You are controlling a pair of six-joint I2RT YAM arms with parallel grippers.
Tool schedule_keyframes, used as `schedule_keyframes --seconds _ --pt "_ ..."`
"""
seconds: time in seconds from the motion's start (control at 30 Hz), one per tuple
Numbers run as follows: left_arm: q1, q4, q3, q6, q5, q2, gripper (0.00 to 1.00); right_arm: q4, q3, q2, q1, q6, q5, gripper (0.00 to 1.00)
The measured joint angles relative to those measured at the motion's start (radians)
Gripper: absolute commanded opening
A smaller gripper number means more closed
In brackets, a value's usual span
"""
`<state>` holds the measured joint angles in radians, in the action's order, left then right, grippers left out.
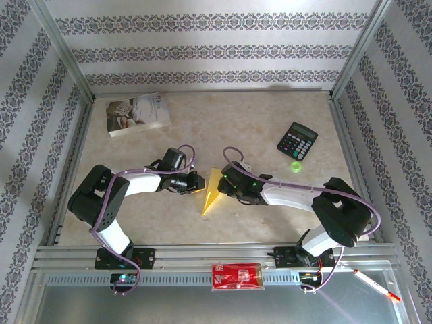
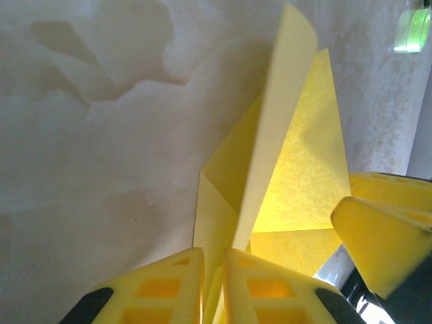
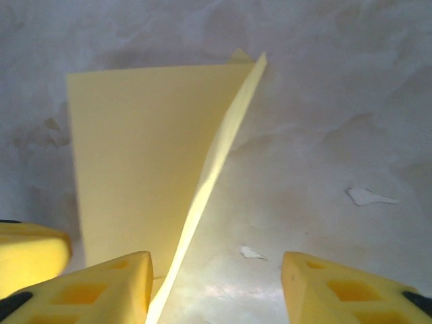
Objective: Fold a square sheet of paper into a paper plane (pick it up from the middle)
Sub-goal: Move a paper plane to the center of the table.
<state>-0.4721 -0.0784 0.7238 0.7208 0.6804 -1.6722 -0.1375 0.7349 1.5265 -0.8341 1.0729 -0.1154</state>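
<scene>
Red packet (image 1: pixel 236 276), lettering illegible, paper plane (image 1: pixel 212 191)

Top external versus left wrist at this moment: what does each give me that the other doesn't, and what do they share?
Top external gives the layout: book, calculator, red packet, with the left gripper and right gripper meeting at the folded yellow paper. Left wrist gives the fingertips close up: the left gripper's fingers slightly open around a raised flap of the paper. Shared: the paper and both grippers.
</scene>
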Motion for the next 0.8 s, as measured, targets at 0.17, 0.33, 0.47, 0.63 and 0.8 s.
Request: schedule_keyframes --seconds 0.17,0.33,0.47,0.63,0.8 --pt "0.0 0.01 0.0 -0.006 -0.003 0.019 0.22 0.003 -0.025 0.0 0.001 -0.003 0.004 0.35" --pt "0.0 0.01 0.0 -0.004 0.0 0.032 0.33 0.066 -0.058 0.0 0.024 -0.008 0.032 0.15" --pt "0.0 -0.001 0.0 0.01 0.005 0.032 0.37 0.132 -0.106 -0.002 0.061 -0.016 0.078 0.04" --pt "-0.013 -0.014 0.0 0.02 0.023 0.032 0.43 0.19 -0.119 -0.002 0.09 -0.041 0.126 0.01" --pt "-0.046 -0.023 0.0 0.022 0.031 0.029 0.47 0.229 -0.135 -0.002 0.1 -0.052 0.157 0.0"
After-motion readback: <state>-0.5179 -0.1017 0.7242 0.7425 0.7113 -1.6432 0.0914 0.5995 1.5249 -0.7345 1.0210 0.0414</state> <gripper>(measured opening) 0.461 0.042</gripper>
